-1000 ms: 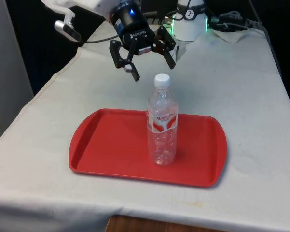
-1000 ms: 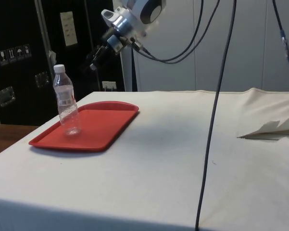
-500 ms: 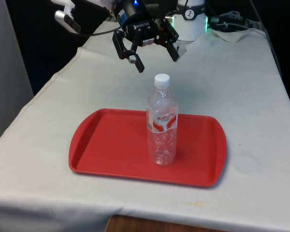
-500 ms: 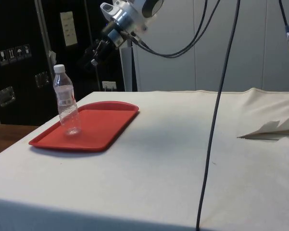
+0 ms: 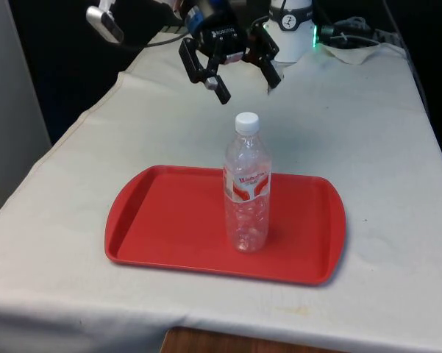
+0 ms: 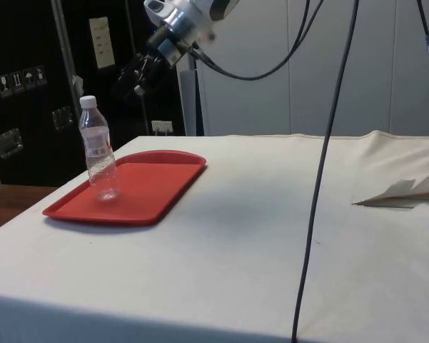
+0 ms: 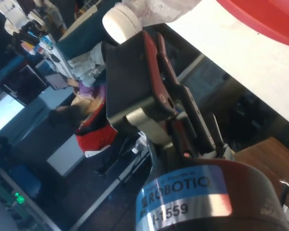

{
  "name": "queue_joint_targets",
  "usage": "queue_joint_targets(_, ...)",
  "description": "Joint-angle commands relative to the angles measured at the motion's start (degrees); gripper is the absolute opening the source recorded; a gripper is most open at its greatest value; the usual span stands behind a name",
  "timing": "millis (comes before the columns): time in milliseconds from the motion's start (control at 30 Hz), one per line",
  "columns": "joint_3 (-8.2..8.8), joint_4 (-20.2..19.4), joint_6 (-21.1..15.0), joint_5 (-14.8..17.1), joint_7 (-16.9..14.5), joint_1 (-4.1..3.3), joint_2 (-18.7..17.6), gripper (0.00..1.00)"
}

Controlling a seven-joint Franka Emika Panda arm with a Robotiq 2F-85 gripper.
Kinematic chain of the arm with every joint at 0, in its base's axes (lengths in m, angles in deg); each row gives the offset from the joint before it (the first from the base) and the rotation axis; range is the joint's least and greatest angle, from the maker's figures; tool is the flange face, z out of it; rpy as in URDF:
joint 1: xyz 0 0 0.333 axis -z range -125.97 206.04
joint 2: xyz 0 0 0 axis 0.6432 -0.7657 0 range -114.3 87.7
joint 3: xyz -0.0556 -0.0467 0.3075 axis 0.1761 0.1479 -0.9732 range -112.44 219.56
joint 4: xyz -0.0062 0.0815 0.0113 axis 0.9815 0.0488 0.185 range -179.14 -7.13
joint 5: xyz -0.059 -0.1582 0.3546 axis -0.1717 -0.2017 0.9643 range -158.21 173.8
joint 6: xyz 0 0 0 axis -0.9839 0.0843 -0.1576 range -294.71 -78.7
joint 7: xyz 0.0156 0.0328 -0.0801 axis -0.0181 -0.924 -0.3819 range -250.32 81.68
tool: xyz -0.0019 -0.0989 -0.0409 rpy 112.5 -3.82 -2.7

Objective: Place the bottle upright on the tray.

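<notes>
Bottle (image 5: 247,184) stands upright on tray (image 5: 162,220); hand (image 5: 246,79), fingers apart, has risen higher.

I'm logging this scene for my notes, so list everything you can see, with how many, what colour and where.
water bottle: one, clear plastic with a white cap and a red and white label, standing upright on the tray, nearer the front view's right.
tray: one, red, flat on the table near its front edge.
tablecloth: one, white, covering the table.
crumpled cloth: one, white, lying on the table at the side view's right.
cables: several, dark, hanging over the table in the side view.
person: one, seated in the background of the wrist view, wearing red.
gripper: one, black, open, in the air above and behind the bottle, touching nothing.
</notes>
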Motion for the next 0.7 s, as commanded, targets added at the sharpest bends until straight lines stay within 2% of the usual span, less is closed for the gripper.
queue_joint_targets(0, 0.06, -0.40, -0.97, -0.69, 0.06, -0.46, 0.46, 1.00)
queue_joint_targets(267, -0.23, -0.46, -1.03, -2.86, -0.34, -0.80, 1.26, 1.00)
queue_joint_targets(300, -0.34, 0.00, -0.11, -2.06, -0.52, -0.34, 0.74, 1.00)
queue_joint_targets(333, -0.23, -0.46, -1.03, -3.44, -0.34, -0.80, 1.55, 1.00)
queue_joint_targets(533, -0.29, -0.57, -1.03, -5.33, -0.17, -1.03, 2.46, 1.00)
queue_joint_targets(567, -0.40, -0.06, -0.11, -4.53, -0.52, -0.57, 1.95, 1.00)
queue_joint_targets(600, -0.29, -0.63, -1.03, -5.61, -0.11, -1.09, 2.58, 1.00)
queue_joint_targets(667, -0.29, -0.69, -1.09, -6.53, -0.11, -1.20, 3.09, 1.00)
